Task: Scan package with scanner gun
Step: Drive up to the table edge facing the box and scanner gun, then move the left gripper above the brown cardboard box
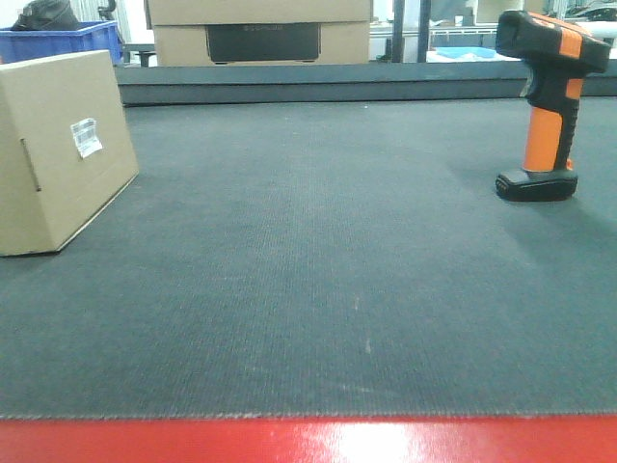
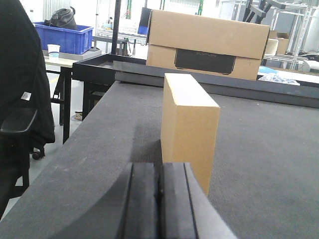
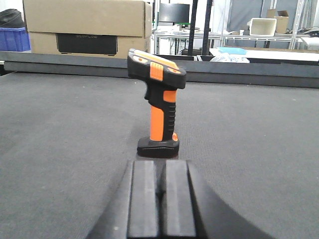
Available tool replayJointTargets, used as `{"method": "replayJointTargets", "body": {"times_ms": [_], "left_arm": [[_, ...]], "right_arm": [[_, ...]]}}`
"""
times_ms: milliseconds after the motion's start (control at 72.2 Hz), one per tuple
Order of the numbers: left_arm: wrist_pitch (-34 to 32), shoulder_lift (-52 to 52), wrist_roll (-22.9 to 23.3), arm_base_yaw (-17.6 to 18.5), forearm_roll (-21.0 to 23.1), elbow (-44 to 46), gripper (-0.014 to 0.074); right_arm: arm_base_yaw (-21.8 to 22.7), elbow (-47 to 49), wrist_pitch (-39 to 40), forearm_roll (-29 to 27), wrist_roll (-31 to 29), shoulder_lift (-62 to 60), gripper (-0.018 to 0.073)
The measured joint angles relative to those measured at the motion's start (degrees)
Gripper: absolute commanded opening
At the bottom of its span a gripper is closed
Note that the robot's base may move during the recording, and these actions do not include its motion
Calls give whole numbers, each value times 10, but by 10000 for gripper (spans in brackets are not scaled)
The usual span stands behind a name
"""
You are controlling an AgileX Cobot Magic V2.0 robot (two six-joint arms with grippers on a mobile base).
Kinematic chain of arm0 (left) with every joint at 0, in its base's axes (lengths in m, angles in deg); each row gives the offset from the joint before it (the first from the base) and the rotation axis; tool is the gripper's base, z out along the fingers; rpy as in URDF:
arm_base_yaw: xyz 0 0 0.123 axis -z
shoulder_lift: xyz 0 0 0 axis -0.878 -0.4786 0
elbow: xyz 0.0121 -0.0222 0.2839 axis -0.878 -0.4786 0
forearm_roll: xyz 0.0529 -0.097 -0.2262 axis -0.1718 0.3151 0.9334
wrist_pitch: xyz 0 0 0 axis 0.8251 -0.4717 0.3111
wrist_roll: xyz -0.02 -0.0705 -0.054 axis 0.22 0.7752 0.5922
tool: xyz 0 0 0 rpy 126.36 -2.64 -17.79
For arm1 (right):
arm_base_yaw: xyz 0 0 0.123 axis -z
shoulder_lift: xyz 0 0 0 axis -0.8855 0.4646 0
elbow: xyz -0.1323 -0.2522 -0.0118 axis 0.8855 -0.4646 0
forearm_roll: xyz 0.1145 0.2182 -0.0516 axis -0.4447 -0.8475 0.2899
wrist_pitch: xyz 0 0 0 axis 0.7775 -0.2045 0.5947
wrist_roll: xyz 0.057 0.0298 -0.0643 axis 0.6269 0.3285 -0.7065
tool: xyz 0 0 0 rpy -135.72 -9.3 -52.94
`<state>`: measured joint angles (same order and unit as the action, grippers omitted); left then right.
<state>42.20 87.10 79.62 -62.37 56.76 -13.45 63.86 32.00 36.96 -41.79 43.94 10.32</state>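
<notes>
1. The left end effector (image 2: 160, 174) was fully closed, pads pressed together, gripping nothing. It sat low over the table (image 2: 269, 164), held level and facing forward.
2. The right end effector (image 3: 160, 172) was likewise pressed shut and empty, low and level.
3. Directly ahead of the left end effector, slightly right of it and apart from it, the package (image 2: 189, 124) stood on a narrow edge at the table's left side. Its narrow end faced the end effector and its long axis ran away along the table. Its white label (image 1: 86, 137) was on the broad face turned towards the table's middle.
4. Straight ahead of the right end effector, the scanner gun (image 3: 159, 104) stood upright on its black foot at the table's right side. Its handle was vertical and its head pointed left, towards the package's side.
5. Bare dark matting lay between the two.
6. Beyond the table's far rim sat a larger cardboard box (image 1: 260, 34) with a dark panel, and a blue crate (image 1: 58, 40).
</notes>
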Motion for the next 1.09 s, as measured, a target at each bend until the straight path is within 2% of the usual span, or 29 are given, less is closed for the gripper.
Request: {"method": "replayJointTargets", "body": {"times_ms": [1094], "left_arm": [[-1,0,0,0,0,0,-111]], "right_arm": [[0,0,0,0,0,0,-167]]}}
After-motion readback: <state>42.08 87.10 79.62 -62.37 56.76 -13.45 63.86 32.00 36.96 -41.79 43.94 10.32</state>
